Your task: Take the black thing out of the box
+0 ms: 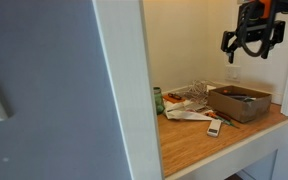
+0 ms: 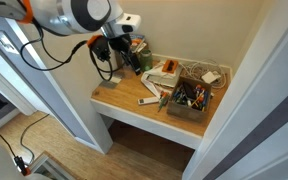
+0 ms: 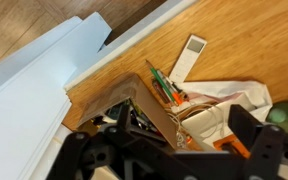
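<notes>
No legible text, label or number anywhere

The box [image 1: 241, 101] sits on the desk [image 1: 199, 146] — remote [image 1: 214, 126] beside.

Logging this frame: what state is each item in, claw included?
claw: open, empty, raised in the air.
box: upright, open-topped, cluttered inside.
green can: upright.
white remote: lying flat outside the box.
black thing: visible among the box's contents.
</notes>
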Available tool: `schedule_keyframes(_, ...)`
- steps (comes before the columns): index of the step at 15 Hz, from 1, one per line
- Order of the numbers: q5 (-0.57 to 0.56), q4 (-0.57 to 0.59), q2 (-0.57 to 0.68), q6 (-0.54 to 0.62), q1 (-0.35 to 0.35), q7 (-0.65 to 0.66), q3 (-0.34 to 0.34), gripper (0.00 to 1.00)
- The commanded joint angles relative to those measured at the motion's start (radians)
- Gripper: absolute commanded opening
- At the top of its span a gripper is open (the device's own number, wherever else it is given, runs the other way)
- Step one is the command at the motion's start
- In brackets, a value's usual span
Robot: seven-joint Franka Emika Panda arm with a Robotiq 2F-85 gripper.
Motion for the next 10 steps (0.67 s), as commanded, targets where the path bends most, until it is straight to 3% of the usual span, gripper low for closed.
schedule_keyframes(1, -0.026, 0.073, 0.117, 0.095, -0.043, 0.141, -0.04, 1.0)
schedule_keyframes(5, -0.055, 0.116, 0.232, 0.188, -0.065, 0.321, -0.092, 1.0)
schedule_keyframes(10, -0.155, 0.159, 0.354, 0.282, -0.044, 0.616, -0.174, 1.0)
